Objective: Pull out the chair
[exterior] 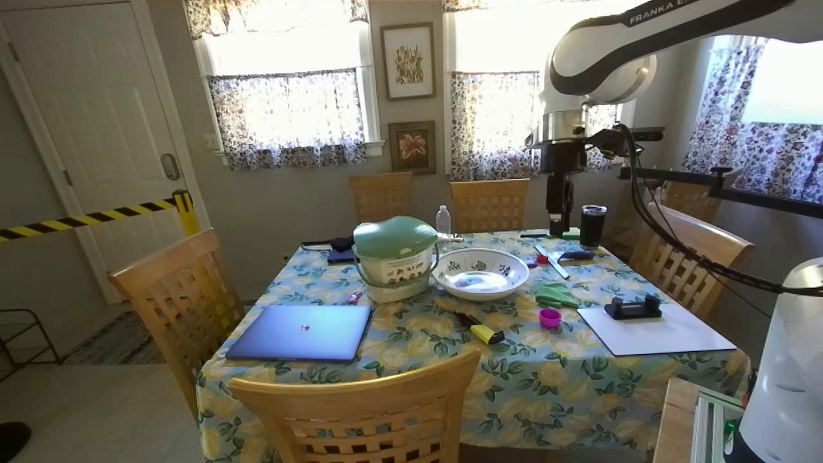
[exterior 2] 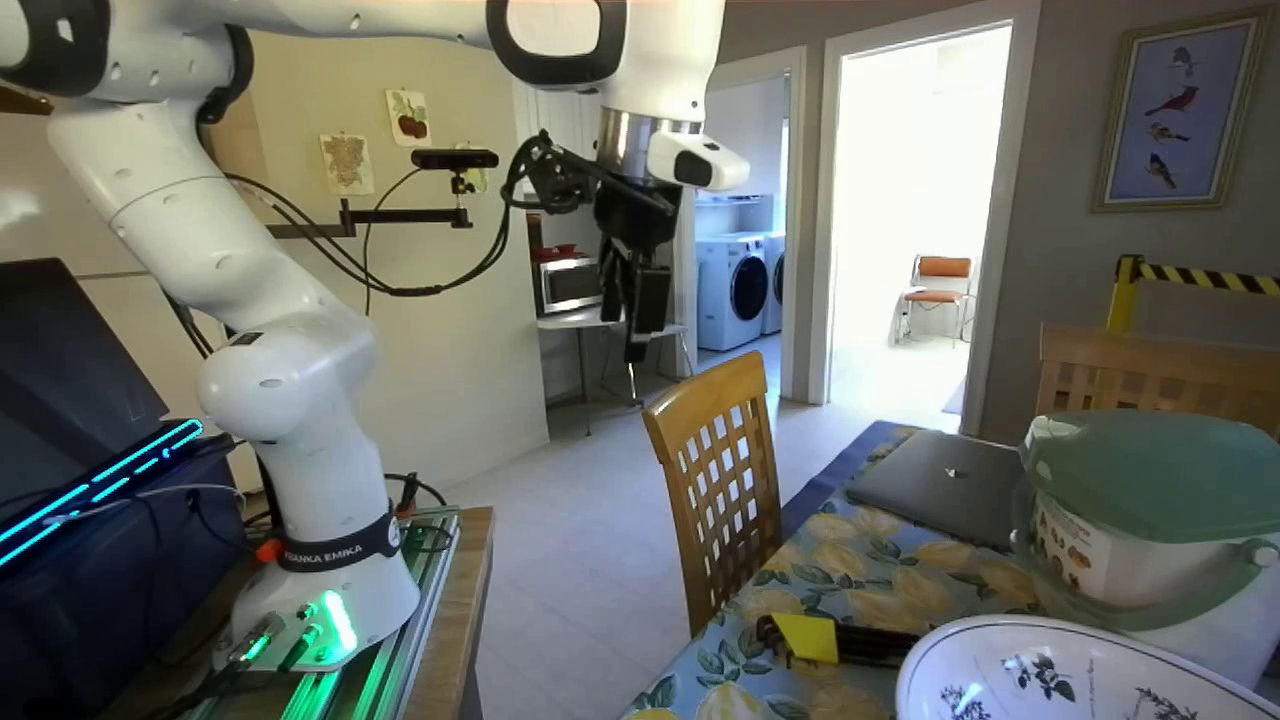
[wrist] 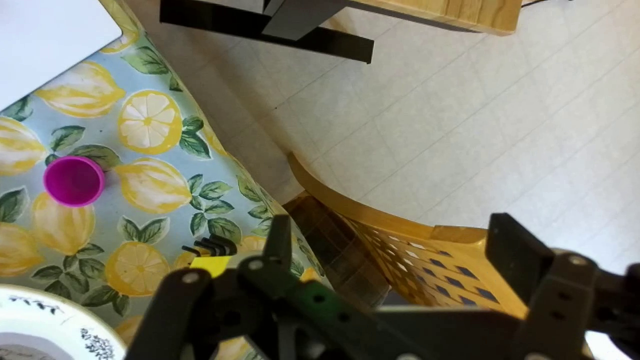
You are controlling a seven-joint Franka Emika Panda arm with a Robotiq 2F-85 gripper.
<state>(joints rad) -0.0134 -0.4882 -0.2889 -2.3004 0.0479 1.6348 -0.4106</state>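
Note:
The chair is light wood with a broad curved top rail over a woven lattice back. It stands at the table's near edge in an exterior view (exterior: 379,405) and beside the table in an exterior view (exterior 2: 718,470). In the wrist view the chair (wrist: 415,240) lies below, its rail and lattice showing between the fingers. My gripper (wrist: 390,225) is wide open and empty. It points down and hangs above the rail's level, apart from the chair, in an exterior view (exterior 2: 637,345). It also shows in an exterior view (exterior: 558,225). The chair's seat and legs are mostly hidden.
The table (exterior: 546,379) has a lemon-print cloth. On it are a laptop (exterior: 302,334), a green-lidded bin (exterior: 395,257), a bowl (exterior: 482,283), a pink cup (exterior: 550,317) and a whiteboard (exterior: 656,334). Matching chairs (exterior: 173,289) stand around it. The robot's wooden base (exterior 2: 475,590) is near the chair.

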